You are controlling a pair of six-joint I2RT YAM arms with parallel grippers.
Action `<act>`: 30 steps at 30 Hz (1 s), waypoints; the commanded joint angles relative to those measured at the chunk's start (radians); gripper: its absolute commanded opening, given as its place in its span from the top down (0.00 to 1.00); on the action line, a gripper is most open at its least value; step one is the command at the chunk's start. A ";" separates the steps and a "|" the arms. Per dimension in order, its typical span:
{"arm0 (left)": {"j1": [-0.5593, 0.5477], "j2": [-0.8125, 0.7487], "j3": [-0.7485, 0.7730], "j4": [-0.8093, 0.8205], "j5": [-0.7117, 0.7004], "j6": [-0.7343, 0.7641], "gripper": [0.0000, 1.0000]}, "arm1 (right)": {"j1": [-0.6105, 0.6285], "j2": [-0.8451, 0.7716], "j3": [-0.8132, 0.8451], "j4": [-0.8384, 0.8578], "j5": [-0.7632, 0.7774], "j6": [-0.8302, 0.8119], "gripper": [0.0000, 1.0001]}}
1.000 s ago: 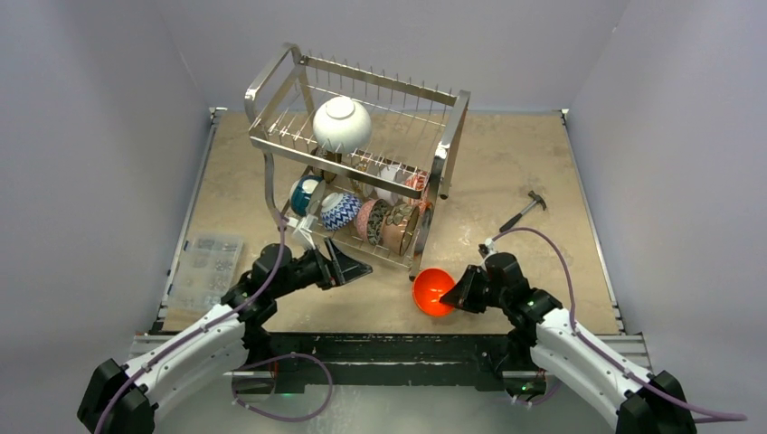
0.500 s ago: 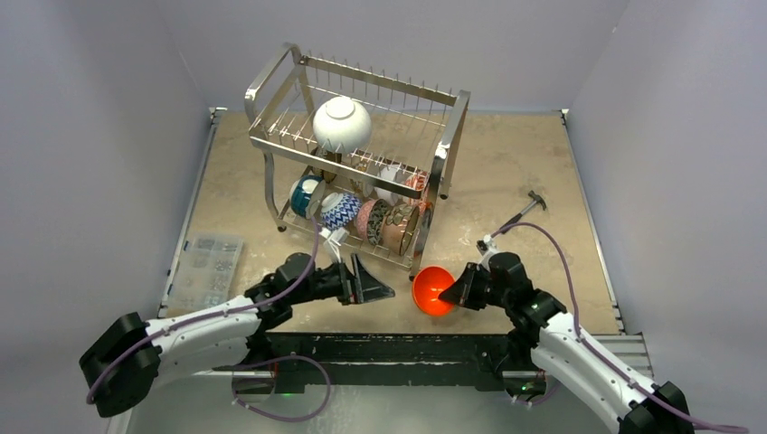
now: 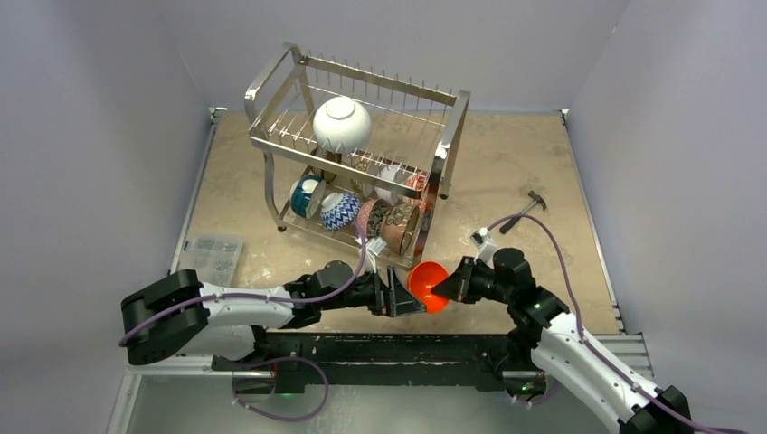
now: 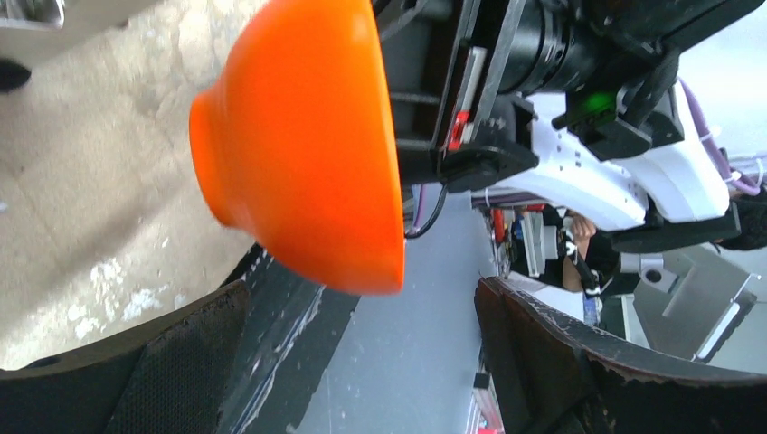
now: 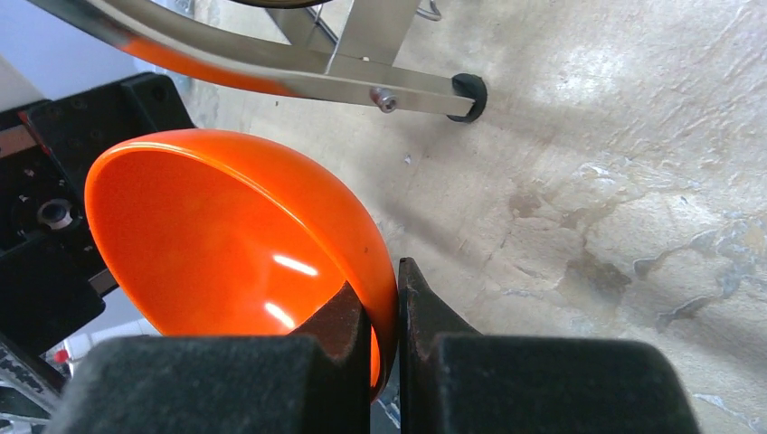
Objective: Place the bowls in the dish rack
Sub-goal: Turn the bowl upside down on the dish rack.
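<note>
One orange bowl (image 5: 226, 244) in right hand (image 5: 385, 303)

No words, numbers or signs could be read on anything in these pictures.

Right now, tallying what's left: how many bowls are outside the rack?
1: the orange bowl, rim pinched by the right gripper, in front of the dish rack. Arms could hide others.

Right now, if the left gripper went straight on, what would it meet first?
The orange bowl, pinched at its rim by the right gripper, hangs just ahead of the open left gripper; exact gap unclear.
</note>
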 commanded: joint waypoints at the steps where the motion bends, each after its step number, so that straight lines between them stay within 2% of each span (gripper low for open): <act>1: -0.005 0.023 0.047 0.080 -0.104 0.024 0.06 | -0.001 0.009 0.055 0.075 -0.063 -0.034 1.00; 4: -0.006 0.026 0.052 0.055 -0.157 0.028 0.06 | -0.002 0.008 0.055 0.083 -0.062 -0.044 1.00; 8: -0.006 0.051 0.062 0.105 -0.197 0.022 0.06 | -0.002 0.021 0.058 0.095 -0.073 -0.048 1.00; 19: -0.010 0.185 0.178 0.155 -0.117 0.039 0.12 | -0.002 0.073 0.085 0.094 -0.055 -0.078 1.00; 23: -0.012 0.207 0.170 0.159 -0.102 0.026 0.15 | -0.001 0.071 0.094 0.096 -0.044 -0.073 1.00; 25: -0.012 0.210 0.159 0.167 -0.099 0.019 0.19 | -0.001 0.073 0.100 0.099 -0.044 -0.073 1.00; 30: -0.013 0.204 0.141 0.192 -0.102 0.002 0.37 | -0.002 0.087 0.109 0.095 -0.041 -0.083 1.00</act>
